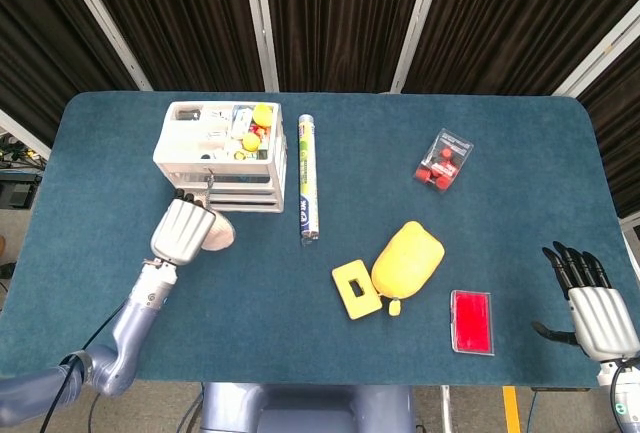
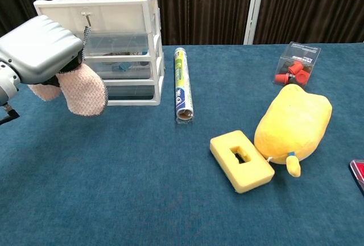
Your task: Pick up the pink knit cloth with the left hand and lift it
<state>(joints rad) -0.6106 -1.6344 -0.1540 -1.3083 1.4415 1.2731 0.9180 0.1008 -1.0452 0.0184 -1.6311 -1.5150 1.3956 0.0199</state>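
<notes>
The pink cloth [image 2: 82, 90] hangs from our left hand [image 2: 40, 50], clear of the table in the chest view, just in front of the white drawer unit [image 2: 122, 41]. The hand grasps it from above, fingers curled over the top edge, so most of the cloth droops below the palm with a smaller fold poking out at the left side. We judge the pick made and the lift over. To do it well we would leave the cloth's edge on the drawer hook and open the hand gently, because the knit is limp and could slip off, and a dark-edged bit of the cloth looks to be at the hook, where it can hang.

Our right hand [image 1: 590, 298] rests at the far right edge, fingers spread apart and holding nothing.

Beside the drawers lies a roll [image 2: 182, 84]; further right are a yellow plush toy [image 2: 293, 124], a yellow sponge [image 2: 242, 161], a clear box of red pieces [image 2: 296, 64] and a red card [image 1: 472, 321].

All of it sits on a blue felt-like table [image 2: 142, 200], with dark curtains [image 1: 340, 13] behind.
</notes>
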